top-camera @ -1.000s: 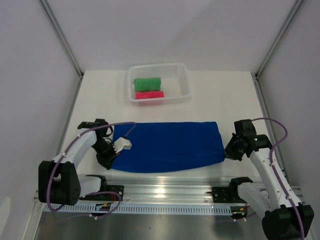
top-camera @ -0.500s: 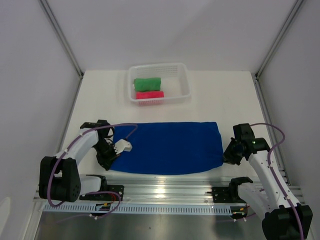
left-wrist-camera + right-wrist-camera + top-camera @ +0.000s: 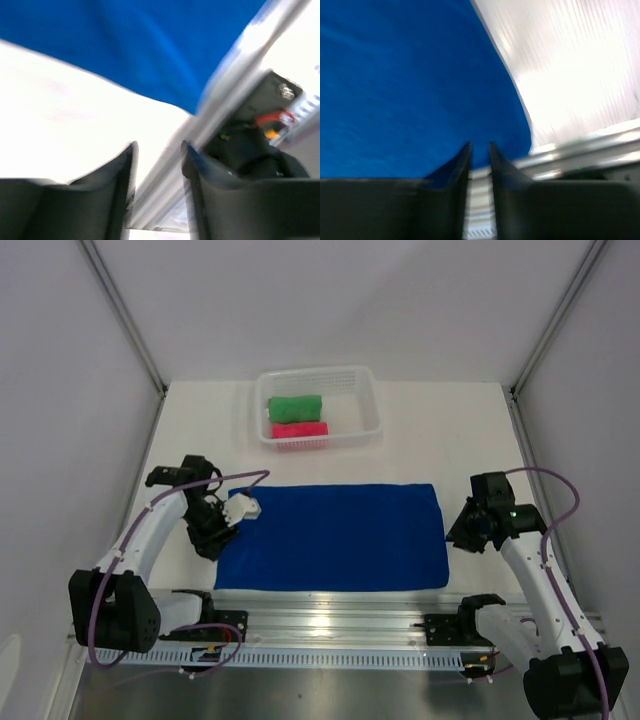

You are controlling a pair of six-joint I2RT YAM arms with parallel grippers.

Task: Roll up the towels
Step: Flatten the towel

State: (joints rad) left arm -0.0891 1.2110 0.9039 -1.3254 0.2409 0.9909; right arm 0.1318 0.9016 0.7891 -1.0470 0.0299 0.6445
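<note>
The royal blue towel (image 3: 335, 537) lies spread flat near the table's front edge; it also shows in the left wrist view (image 3: 135, 45) and the right wrist view (image 3: 410, 85). The green towel (image 3: 295, 406) and the pink towel (image 3: 299, 429) lie rolled in the white basket (image 3: 367, 400). My left gripper (image 3: 208, 546) hovers at the blue towel's left edge, open and empty (image 3: 157, 145). My right gripper (image 3: 456, 539) is at the towel's right edge, its jaws a narrow gap apart with nothing between them (image 3: 480, 145).
A metal rail (image 3: 330, 620) runs along the front edge just below the blue towel, also in the left wrist view (image 3: 235, 85). The basket stands at the back centre. White walls with metal posts enclose the table on three sides.
Both grippers have let go of the blue towel's near corners and the left one has moved up. The towel's near edge now lies straight and flat.
</note>
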